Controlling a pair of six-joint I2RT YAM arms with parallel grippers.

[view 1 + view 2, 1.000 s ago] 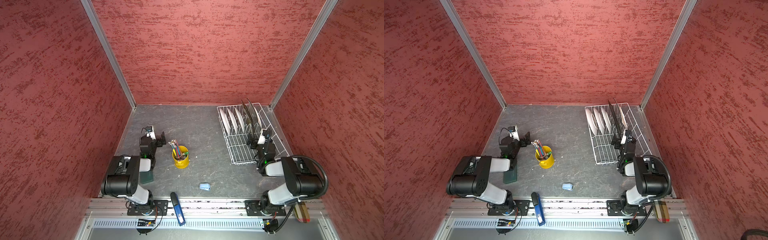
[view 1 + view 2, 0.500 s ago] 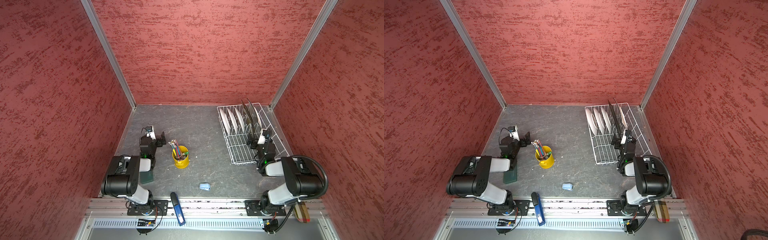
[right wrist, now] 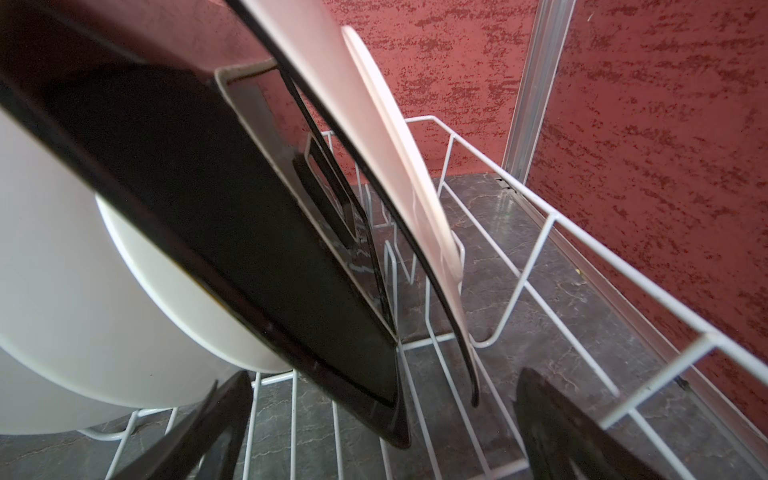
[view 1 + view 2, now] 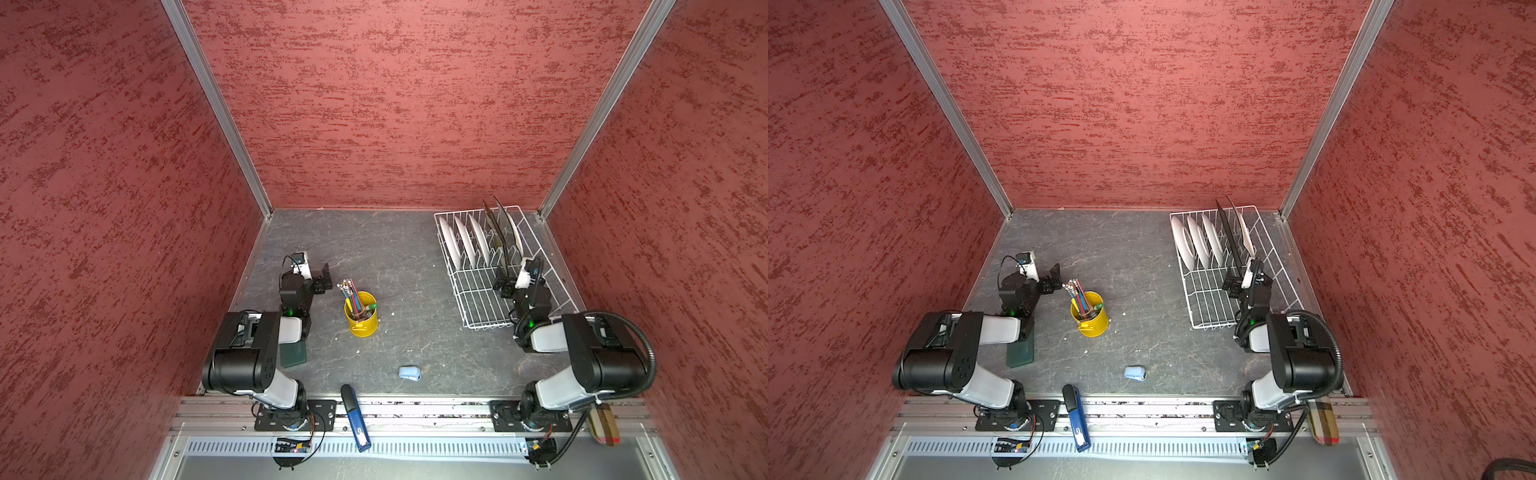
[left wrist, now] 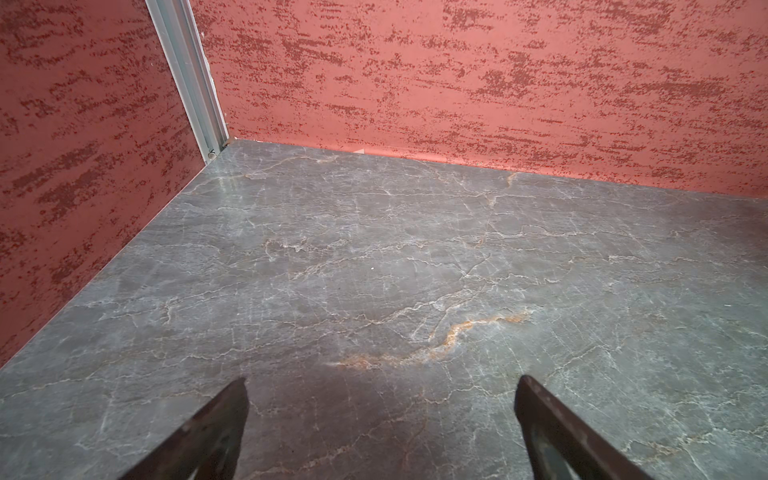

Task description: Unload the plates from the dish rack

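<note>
The white wire dish rack (image 4: 471, 309) (image 4: 1202, 305) stands at the back right. Several plates stand upright in it: round white plates (image 4: 461, 245) (image 4: 1196, 247) and, to their right, square plates (image 4: 496, 232) (image 4: 1229, 232) showing dark backs. My right gripper (image 4: 504, 287) (image 4: 1233, 286) hangs open inside the rack. In the right wrist view the lower corner of a dark-backed square plate (image 3: 249, 249) lies between the spread fingers (image 3: 224, 415), untouched. My left gripper (image 4: 323, 280) (image 5: 380, 399) is open and empty over bare table (image 5: 374, 257), far from the rack.
A yellow pencil cup (image 4: 361, 318) stands mid-table beside the left gripper. A pale blue object (image 4: 409, 372) lies near the front. A blue tool (image 4: 355, 415) rests on the front rail. A dark green slab (image 4: 293, 353) lies under the left arm. Red walls enclose three sides.
</note>
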